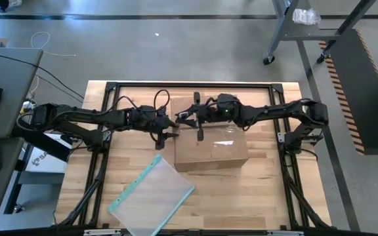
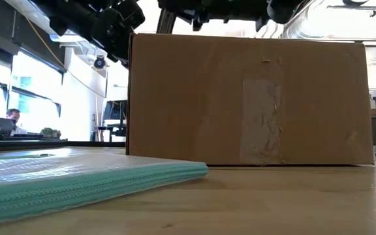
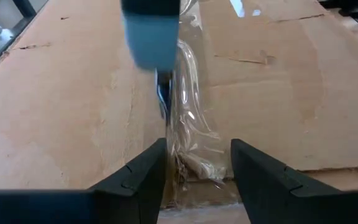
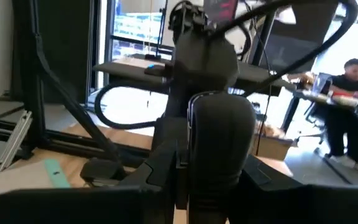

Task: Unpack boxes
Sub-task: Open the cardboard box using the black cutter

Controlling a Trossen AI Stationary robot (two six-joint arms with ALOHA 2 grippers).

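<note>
High view: the left gripper (image 1: 174,124), jaws part open around the clear tape (image 3: 191,124) but not gripping it, sat at the box's (image 1: 212,154) ten o'clock edge; the tape seam ran straight ahead. Right gripper (image 1: 199,134) nearby, grip unclear.

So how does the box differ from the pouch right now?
The box is brown, opaque cardboard; the pouch is clear plastic with a teal edge. The box stands tall with both arms over it; the pouch lies flat, untouched, nearer the front edge. Both rest on the table.
</note>
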